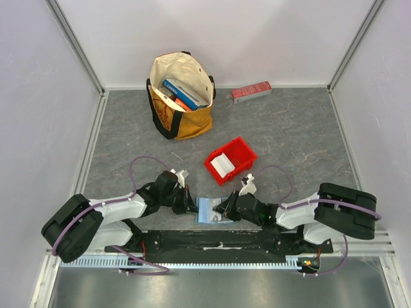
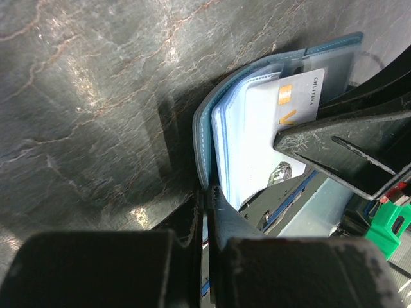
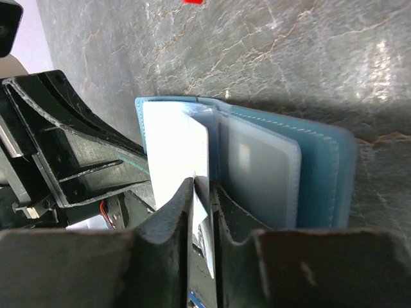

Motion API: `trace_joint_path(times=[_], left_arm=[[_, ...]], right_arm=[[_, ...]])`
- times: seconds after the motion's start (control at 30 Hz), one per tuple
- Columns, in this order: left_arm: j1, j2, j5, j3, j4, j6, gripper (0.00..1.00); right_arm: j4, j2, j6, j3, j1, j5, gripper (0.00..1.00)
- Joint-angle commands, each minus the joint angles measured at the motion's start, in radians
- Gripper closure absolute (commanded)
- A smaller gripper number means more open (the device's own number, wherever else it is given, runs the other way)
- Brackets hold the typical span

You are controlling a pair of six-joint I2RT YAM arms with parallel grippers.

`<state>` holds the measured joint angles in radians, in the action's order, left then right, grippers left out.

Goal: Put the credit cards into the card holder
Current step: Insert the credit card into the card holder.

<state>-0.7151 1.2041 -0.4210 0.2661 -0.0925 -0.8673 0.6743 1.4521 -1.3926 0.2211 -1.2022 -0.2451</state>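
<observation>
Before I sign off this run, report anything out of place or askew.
Little. The long red box lies slanted by the back wall, apart from everything else, and the tote bag sits skewed. The card holder is open at the near edge; nothing looks spilled or damaged.

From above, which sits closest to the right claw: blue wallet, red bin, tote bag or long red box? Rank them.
From the right gripper:
1. card holder, at its fingertips.
2. red bin, just beyond, mid-table.
3. tote bag, back left, and long red box, back right: too close to call.
</observation>
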Motion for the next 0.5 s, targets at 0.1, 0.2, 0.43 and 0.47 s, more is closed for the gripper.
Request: trace_joint_path(times=[0.1, 0.2, 0.43, 0.47], left_arm=[[-0.006, -0.006, 0.011, -0.008, -0.016, -0.012, 0.98], [-0.004, -0.002, 0.011, -0.005, -0.016, -0.007, 0.98], [-0.004, 0.017, 0.008, 0.012, -0.009, 0.011, 0.98], [-0.004, 0.021, 0.008, 0.013, -0.009, 0.013, 0.98]], right_arm=[[-0.479, -0.111, 0.116, 0.141, -0.007, -0.098, 0.59], [-0.576, -0.121, 0.145, 0.188, -0.007, -0.138, 0.46], [-0.628, -0.039, 0.171, 0.264, -0.011, -0.108, 0.39], [-0.642, -0.026, 0.175, 0.28, -0.016, -0.108, 0.38]])
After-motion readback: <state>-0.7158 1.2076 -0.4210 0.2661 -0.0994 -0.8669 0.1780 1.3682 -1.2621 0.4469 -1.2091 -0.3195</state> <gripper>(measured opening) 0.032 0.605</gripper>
